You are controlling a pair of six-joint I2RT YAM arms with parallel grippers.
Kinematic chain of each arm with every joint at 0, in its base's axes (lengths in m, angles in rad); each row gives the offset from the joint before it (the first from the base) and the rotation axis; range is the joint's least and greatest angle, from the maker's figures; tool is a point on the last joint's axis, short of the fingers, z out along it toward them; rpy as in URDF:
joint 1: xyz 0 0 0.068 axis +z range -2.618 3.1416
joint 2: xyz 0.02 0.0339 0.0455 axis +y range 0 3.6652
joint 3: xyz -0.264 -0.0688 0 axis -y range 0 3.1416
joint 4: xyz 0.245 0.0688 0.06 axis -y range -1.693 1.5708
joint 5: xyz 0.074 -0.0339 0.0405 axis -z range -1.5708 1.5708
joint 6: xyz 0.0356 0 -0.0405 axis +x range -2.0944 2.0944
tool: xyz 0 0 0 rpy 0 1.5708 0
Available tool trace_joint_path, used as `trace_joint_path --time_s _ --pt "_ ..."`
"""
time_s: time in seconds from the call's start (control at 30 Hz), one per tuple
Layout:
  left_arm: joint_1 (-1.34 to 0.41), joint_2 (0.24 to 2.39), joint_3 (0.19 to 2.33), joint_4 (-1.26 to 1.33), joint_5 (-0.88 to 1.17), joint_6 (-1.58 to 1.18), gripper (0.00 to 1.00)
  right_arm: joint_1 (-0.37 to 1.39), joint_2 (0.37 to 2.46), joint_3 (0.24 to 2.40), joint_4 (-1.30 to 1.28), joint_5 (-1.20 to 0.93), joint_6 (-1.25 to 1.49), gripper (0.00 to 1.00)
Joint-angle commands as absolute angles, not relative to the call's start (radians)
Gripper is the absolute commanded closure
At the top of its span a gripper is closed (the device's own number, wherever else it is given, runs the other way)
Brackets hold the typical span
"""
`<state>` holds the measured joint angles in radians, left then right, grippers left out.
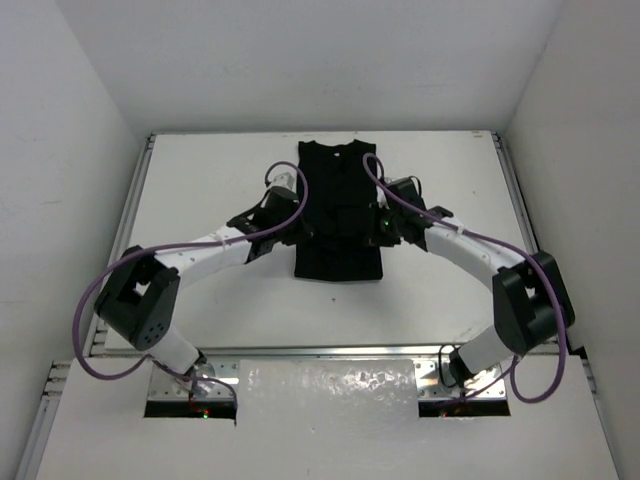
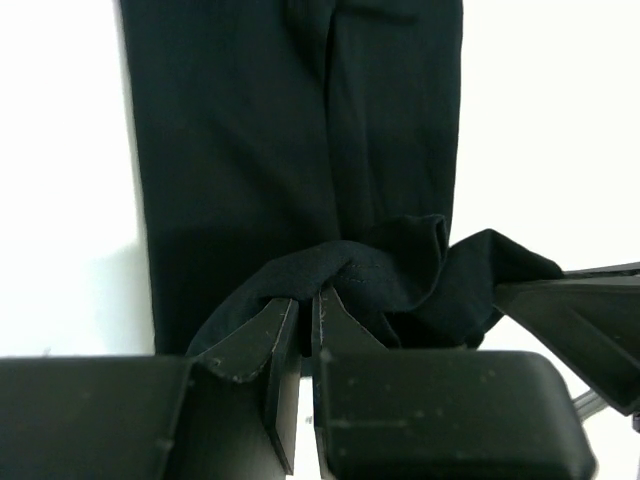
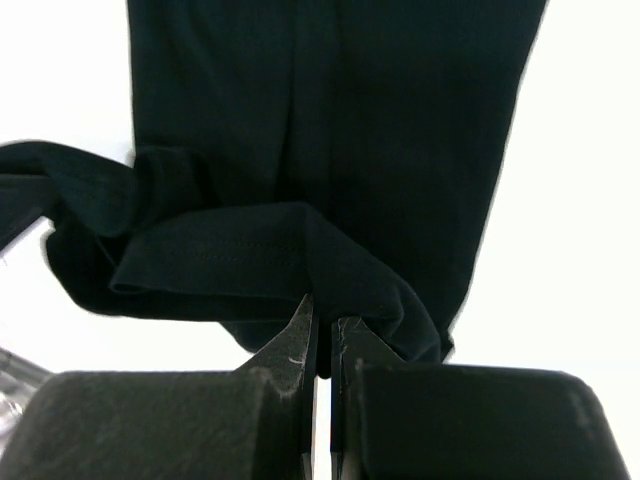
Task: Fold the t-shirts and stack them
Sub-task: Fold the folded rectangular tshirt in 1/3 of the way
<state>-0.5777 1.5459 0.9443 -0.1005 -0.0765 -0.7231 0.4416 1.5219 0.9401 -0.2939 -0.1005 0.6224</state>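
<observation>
The t-shirt [image 1: 338, 200] is matt black cloth; the table [image 1: 200, 170] is smooth and white.

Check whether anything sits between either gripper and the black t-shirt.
Nothing visible does. The left gripper is shut on a bunched fold of the t-shirt, and the right gripper is shut on another fold of it, so the cloth sits directly in both grips.

The left arm [image 1: 200, 255] and right arm [image 1: 470, 250] have white links joined by bulky black housings. A purple cable [image 1: 90, 300] loops along each. The left pincer [image 2: 305, 300] and right pincer [image 3: 322, 315] have matte black, wedge-shaped fingers on blocky black bodies, scuffed with pale scratches and specks.
</observation>
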Motion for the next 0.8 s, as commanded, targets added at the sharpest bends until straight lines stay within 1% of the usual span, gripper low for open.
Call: trace_joint_path --time_s 0.0,0.3,0.4,0.63,0.73,0.77 --pt "-0.540 1.595 1.015 -0.037 -0.034 -0.706 0.98 0.419 1.575 1.037 -0.255 -0.136 0.580 1.00" --pt "-0.496 1.732 1.118 -0.017 -0.011 -0.722 0.97 0.374 1.762 1.201 -0.282 -0.152 0.557 1.00" --pt "-0.473 1.770 1.135 0.035 -0.005 -0.724 0.96 0.357 1.810 1.264 -0.296 -0.150 0.546 1.00" --pt "-0.434 1.856 1.230 0.017 -0.006 -0.718 0.96 0.330 1.917 1.376 -0.337 -0.156 0.528 1.00" --pt "-0.430 1.893 1.267 0.006 0.020 -0.715 0.87 0.327 1.953 1.396 -0.350 -0.153 0.528 1.00" --pt "-0.428 1.908 1.275 0.002 0.020 -0.713 0.81 0.327 1.959 1.402 -0.351 -0.150 0.531 0.99"
